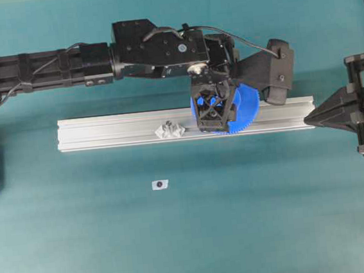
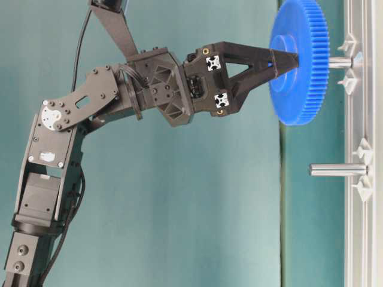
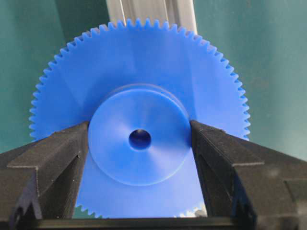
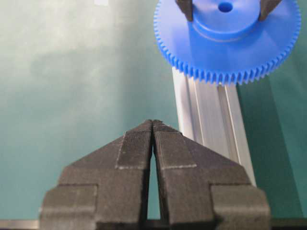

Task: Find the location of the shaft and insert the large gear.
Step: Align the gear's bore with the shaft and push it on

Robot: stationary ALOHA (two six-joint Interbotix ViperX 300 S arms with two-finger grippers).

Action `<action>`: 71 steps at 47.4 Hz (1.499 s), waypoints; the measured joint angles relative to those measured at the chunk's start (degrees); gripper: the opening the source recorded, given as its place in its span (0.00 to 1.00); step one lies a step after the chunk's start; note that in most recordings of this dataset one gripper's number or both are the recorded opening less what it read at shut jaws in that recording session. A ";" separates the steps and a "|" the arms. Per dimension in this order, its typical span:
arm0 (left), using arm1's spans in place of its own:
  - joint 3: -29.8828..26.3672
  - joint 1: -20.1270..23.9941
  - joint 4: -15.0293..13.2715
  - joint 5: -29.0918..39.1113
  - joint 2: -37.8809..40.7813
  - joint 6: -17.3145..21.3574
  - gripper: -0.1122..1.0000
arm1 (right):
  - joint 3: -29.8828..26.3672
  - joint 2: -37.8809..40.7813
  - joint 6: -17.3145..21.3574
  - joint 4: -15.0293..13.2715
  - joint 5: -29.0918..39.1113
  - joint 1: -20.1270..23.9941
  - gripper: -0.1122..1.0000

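Overhead, found the left gripper [image 1: 215, 111] reaching across the middle, clamped on the large gear [image 1: 247, 107], a bright blue plastic toothed disc, held flat over the rail [image 1: 104, 131], a long silver aluminium extrusion. Spotted the shaft [image 1: 169, 128], a thin shiny silver metal upright pin between clear brackets, standing on that rail to the left of the gear and apart from it. Noted the right gripper [image 1: 307, 120] pointing at the rail's right end, and a small white tag [image 1: 160, 184] lying on the teal tabletop [image 1: 274, 218].

From table level, saw the gear beside the shaft, not on it, and set against a second pin [image 2: 340, 61]. Could not tell whether that pin had entered the bore, with its tip hidden behind the disc.

Through the left wrist camera, saw both black fingers [image 3: 57, 158] pressed against the raised round hub, with the centre hole dark.

Through the right wrist camera, saw the right fingers closed together on nothing, with the gear beyond them over the rail.
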 measured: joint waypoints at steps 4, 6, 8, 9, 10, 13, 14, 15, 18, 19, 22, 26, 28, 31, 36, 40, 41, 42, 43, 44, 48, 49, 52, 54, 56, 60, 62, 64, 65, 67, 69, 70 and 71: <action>-0.09 0.09 -0.09 -0.09 0.00 0.09 0.74 | 0.00 0.00 0.00 0.00 -0.09 0.00 0.14; -0.09 0.09 -0.09 -0.09 0.00 0.00 0.74 | 0.00 0.00 0.00 0.00 0.00 0.00 0.14; -0.09 0.00 -0.09 -0.09 0.00 0.09 0.74 | 0.00 0.00 0.00 0.00 0.00 0.00 0.14; -0.18 0.00 -0.09 -0.09 0.00 0.09 0.74 | 0.00 0.00 0.00 0.00 0.00 0.00 0.14; -0.18 0.09 -0.09 -0.09 0.00 0.00 0.74 | 0.00 0.00 0.00 0.00 0.00 0.00 0.14; -0.18 0.09 -0.09 -0.09 0.00 0.09 0.74 | 0.00 0.00 0.00 0.00 0.00 0.00 0.14; -0.18 0.09 -0.09 -0.09 0.00 0.09 0.74 | 0.00 0.00 0.09 -0.09 0.00 0.00 0.14; -0.26 0.09 -0.09 -0.09 0.00 0.09 0.74 | 0.00 0.00 0.09 0.00 0.00 0.00 0.14; -0.26 0.09 -0.09 0.00 0.00 0.00 0.74 | 0.00 0.00 0.00 0.00 0.00 0.00 0.14; -0.26 0.00 -0.09 -0.09 0.00 0.00 0.74 | 0.00 0.00 0.09 0.00 0.00 0.00 0.14; -0.26 0.09 -0.09 0.00 0.00 0.00 0.74 | 0.00 0.00 0.00 -0.09 0.00 0.00 0.14; -0.35 0.00 -0.09 0.00 0.00 0.00 0.74 | 0.00 0.00 0.00 0.00 0.00 0.00 0.14; -0.26 0.00 -0.09 0.00 0.00 0.00 0.74 | 0.00 0.00 0.00 0.00 -0.09 0.00 0.14; -0.35 -0.09 -0.09 0.00 0.00 -0.09 0.74 | 0.00 0.00 0.09 0.00 0.00 0.00 0.14; -0.35 -0.09 -0.09 -0.09 0.09 -0.09 0.81 | 0.00 0.00 0.09 0.00 -0.09 0.00 0.14; -0.44 -0.18 0.00 -0.18 0.09 -0.09 0.80 | 0.00 0.00 0.09 0.00 0.00 0.00 0.14; -0.44 -0.18 0.00 -0.26 0.09 -0.18 0.80 | 0.00 0.00 0.09 0.00 -0.09 0.00 0.14; -0.44 -0.18 -0.09 -0.26 0.09 -0.09 0.79 | 0.00 0.00 0.09 0.00 0.00 0.00 0.14; -0.44 -0.18 -0.09 -0.35 0.18 -0.09 0.79 | 0.00 0.00 0.09 0.00 0.00 0.00 0.14; -0.44 -0.18 0.00 -0.35 0.18 -0.09 0.79 | 0.00 0.00 0.09 0.00 0.00 0.00 0.14; -0.44 -0.26 0.00 -0.35 0.09 -0.09 0.79 | 0.00 0.00 0.09 0.00 0.00 0.00 0.14; -0.44 -0.26 0.00 -0.35 0.09 -0.09 0.79 | 0.00 0.00 0.09 -0.09 -0.09 0.00 0.14; -0.44 -0.26 -0.09 -0.44 0.09 -0.09 0.79 | 0.00 0.00 0.00 0.00 0.00 0.00 0.14; -0.44 -0.35 0.00 -0.35 0.09 -0.18 0.79 | 0.00 0.00 0.09 0.00 0.00 0.00 0.14; -0.44 -0.35 -0.09 -0.35 0.09 -0.09 0.79 | 0.00 0.00 0.09 -0.09 0.00 0.00 0.14; -0.53 -0.62 0.00 -0.44 0.09 -0.18 0.78 | 0.00 0.00 0.09 -0.09 0.00 0.00 0.14; -0.53 -0.62 0.00 -0.44 0.09 -0.18 0.78 | 0.00 0.00 0.09 0.00 0.00 0.00 0.14; -0.53 -0.70 0.00 -0.44 0.09 -0.18 0.78 | 0.00 0.00 0.09 0.00 0.00 0.00 0.14; -0.53 -0.70 0.00 -0.44 0.09 -0.09 0.78 | 0.00 0.00 0.09 0.00 0.00 0.00 0.14; -0.53 -0.70 0.00 -0.44 0.09 -0.09 0.78 | 0.00 0.00 0.09 0.00 0.00 -0.09 0.14; -0.53 -0.70 0.00 -0.44 0.09 -0.18 0.78 | 0.00 0.00 0.09 0.00 0.00 0.00 0.14; -0.62 -0.70 0.00 -0.44 0.09 -0.18 0.78 | 0.00 0.00 0.09 0.00 0.00 0.00 0.14; -0.62 -0.70 0.00 -0.44 0.09 -0.09 0.78 | 0.00 0.00 0.09 0.00 0.00 0.00 0.14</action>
